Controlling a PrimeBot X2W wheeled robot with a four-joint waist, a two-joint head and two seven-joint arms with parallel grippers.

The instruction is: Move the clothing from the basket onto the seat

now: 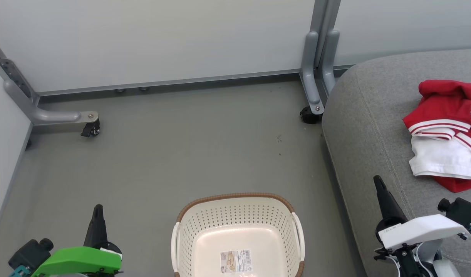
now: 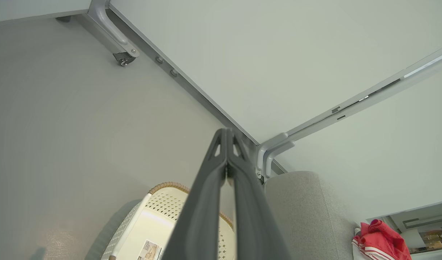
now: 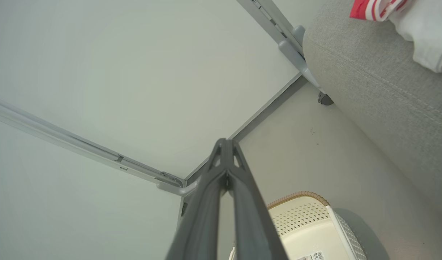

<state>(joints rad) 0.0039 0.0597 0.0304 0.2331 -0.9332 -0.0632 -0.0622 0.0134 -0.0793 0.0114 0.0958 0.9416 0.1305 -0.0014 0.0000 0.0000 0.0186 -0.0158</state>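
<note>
The clothing (image 1: pixel 447 130), red garments with white striped trim and a white piece, lies in a heap on the grey seat (image 1: pixel 370 127) at the right. The cream basket (image 1: pixel 239 234) with a brown rim stands on the floor at the bottom centre, its bottom bare except for a paper label (image 1: pixel 235 261). My left gripper (image 1: pixel 98 209) is shut and holds nothing, low at the left of the basket. My right gripper (image 1: pixel 377 181) is shut and holds nothing, over the seat's front edge, left of the clothing. The wrist views show each pair of fingertips (image 2: pixel 226 133) (image 3: pixel 226 142) pressed together.
Pale partition panels stand behind and to the left, on grey feet with castors (image 1: pixel 91 130) (image 1: pixel 308 114). Grey floor (image 1: pixel 181 146) stretches between the panels, the basket and the seat.
</note>
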